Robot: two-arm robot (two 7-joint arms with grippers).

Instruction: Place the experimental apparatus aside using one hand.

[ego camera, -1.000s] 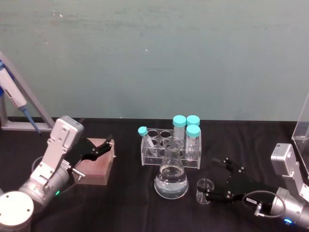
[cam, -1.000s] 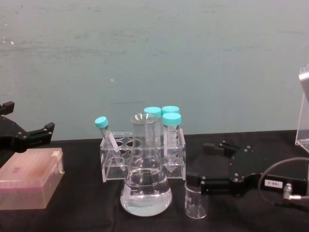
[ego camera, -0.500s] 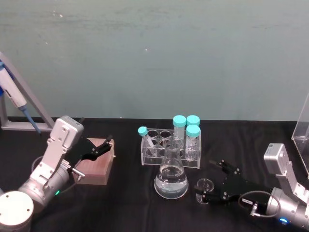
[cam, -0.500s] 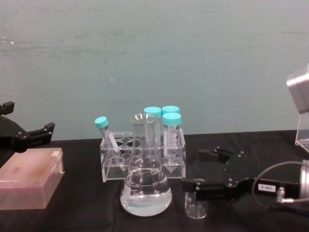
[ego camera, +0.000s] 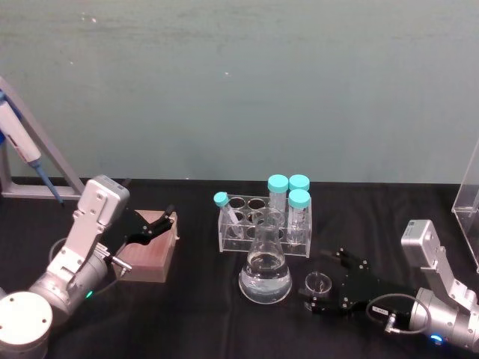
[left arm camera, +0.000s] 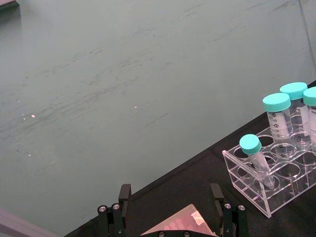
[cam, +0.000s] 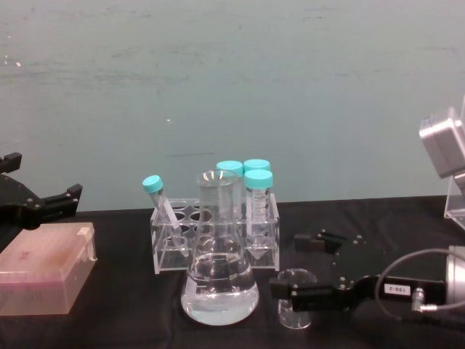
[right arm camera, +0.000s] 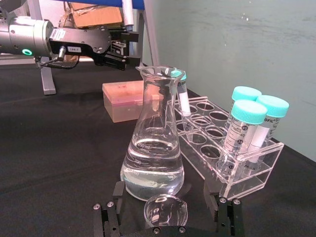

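Upright on the black bench (ego camera: 202, 314), the small glass beaker (right arm camera: 166, 211) stands with its mouth facing up and its long axis vertical, just to the right of the conical flask (ego camera: 265, 271) and near the front edge. The flask is upright too, neck up, with clear liquid filling its wide lower part. Behind both sits a clear rack (ego camera: 247, 238) whose long side runs left to right across the bench. Three teal-capped tubes (ego camera: 289, 203) stand straight at its right end, and a fourth capped tube (ego camera: 227, 212) leans at its left end.

A pinkish box (ego camera: 152, 260) lies flat well to the left. A plain teal-green wall closes the scene behind the bench, a pipette (ego camera: 21, 149) hangs on a slanted stand at the far left, and a clear acrylic case (ego camera: 468, 200) stands at the far right.

Low over the bench, the right gripper (ego camera: 323, 278) lies nearly level, reaching in from the right. Its fingers (right arm camera: 109, 217) are spread wide on either side of the beaker, and the right wrist view shows a gap on each side, so they grip nothing. The left gripper (ego camera: 159, 226) hangs above the box, fingers likewise spread and empty.
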